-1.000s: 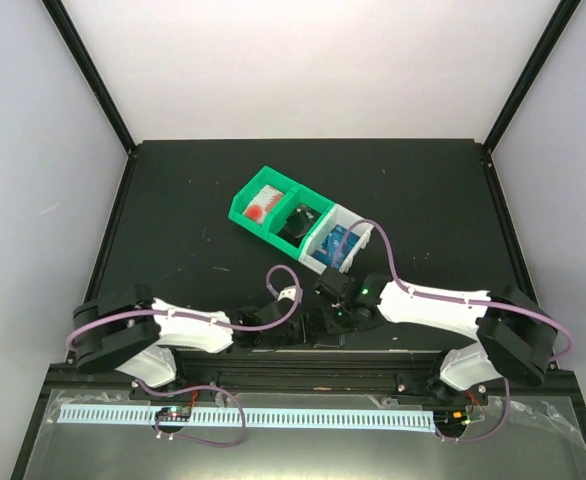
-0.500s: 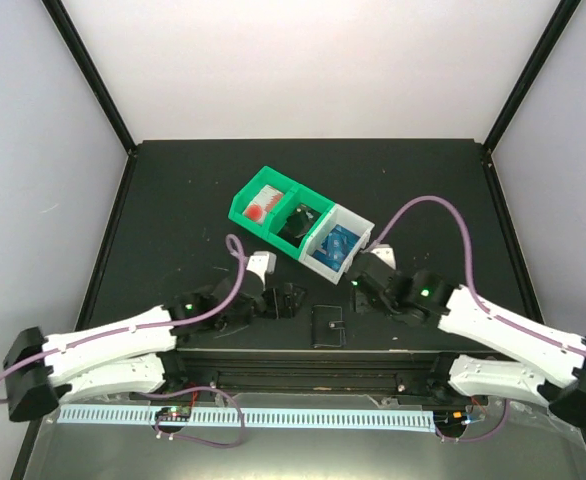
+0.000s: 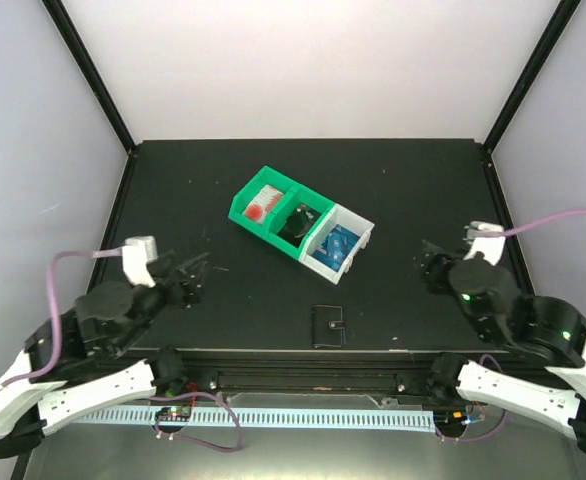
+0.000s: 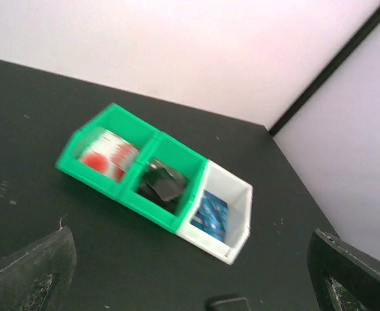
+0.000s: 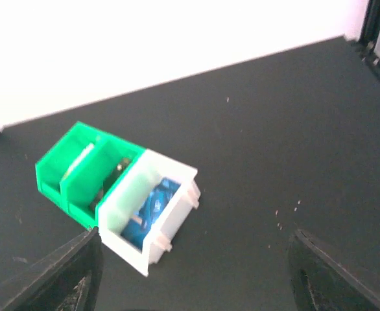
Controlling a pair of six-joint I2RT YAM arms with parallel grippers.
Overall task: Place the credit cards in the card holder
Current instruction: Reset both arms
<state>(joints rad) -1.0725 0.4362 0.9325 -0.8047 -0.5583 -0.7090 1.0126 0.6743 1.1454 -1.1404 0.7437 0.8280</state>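
Note:
The card holder (image 3: 326, 325) is a small black wallet lying closed near the table's front edge; its top edge shows in the left wrist view (image 4: 225, 302). Blue credit cards (image 3: 337, 243) lie in the white bin (image 3: 361, 236), also seen in the left wrist view (image 4: 209, 214) and the right wrist view (image 5: 148, 207). My left gripper (image 3: 188, 274) hangs open over the left of the table, well away from the holder. My right gripper (image 3: 429, 268) hangs open at the right. Nothing sits between either pair of fingers (image 4: 29, 275) (image 5: 341, 277).
Two joined green bins (image 3: 273, 208) stand beside the white bin; one holds a red and white item (image 3: 262, 203), the other a dark object (image 3: 298, 222). Black frame posts rise at the table's back corners.
Both grippers have opened and pulled back from the card holder, the left arm to the left and the right arm to the right. The holder stays lying near the front edge.

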